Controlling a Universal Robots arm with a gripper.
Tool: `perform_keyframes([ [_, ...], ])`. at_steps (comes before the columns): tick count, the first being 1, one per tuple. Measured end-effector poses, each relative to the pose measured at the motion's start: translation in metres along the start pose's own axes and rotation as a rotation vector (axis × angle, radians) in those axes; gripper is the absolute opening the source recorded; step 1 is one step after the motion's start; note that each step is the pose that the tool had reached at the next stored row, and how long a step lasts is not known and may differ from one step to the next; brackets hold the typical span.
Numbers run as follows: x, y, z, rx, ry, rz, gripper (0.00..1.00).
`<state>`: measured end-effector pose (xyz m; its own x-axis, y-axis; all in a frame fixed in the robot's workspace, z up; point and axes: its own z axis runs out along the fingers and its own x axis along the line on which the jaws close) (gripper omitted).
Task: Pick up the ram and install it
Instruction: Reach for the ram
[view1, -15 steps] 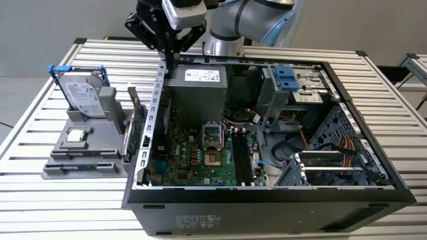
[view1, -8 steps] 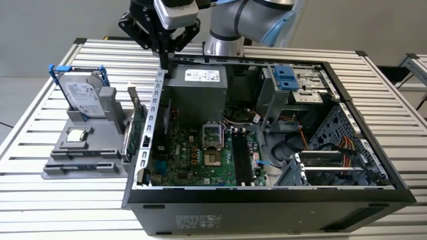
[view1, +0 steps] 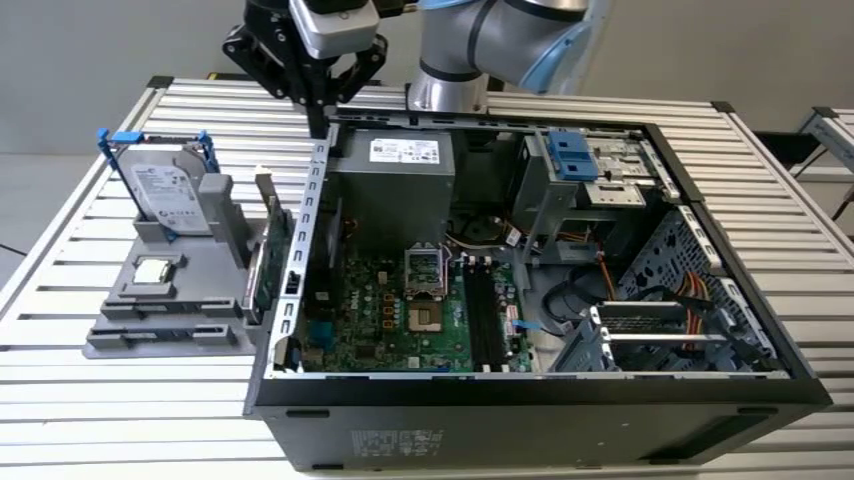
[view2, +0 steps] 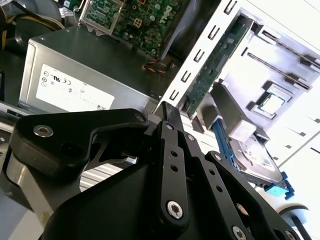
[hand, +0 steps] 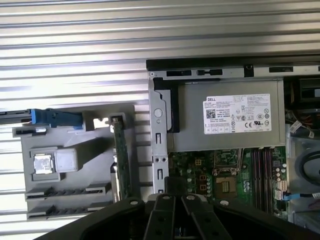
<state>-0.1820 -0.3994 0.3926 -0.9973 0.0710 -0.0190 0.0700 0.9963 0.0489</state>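
Seemingly empty-handed, the gripper (view1: 318, 126) hangs over the far corner of the computer case (view1: 534, 395), on the exterior view's left.

Its fingers are pinched together, with nothing visible between them. What I take for the ram (view1: 477, 312) is the long dark strip standing among the memory slots on the motherboard (view1: 360, 320) inside the case; I cannot tell whether it is fully seated. From the gripper it lies toward the case's near edge and the exterior view's right, its long axis running from far edge to near edge. The power supply (view1: 391, 165) sits between them, against the far wall. Outside the case, on the slatted table (view1: 120, 420), a grey holder (view1: 140, 340) carries the hard drive (view1: 171, 195), processor chip (view1: 158, 268) and upright expansion card (view1: 278, 262).
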Motion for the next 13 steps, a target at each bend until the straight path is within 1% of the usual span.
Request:
perform_keyframes([
  [13, 0.0157, -0.0016, -0.0003, -0.0001, 0.0000, 0.000, 0.00],
])
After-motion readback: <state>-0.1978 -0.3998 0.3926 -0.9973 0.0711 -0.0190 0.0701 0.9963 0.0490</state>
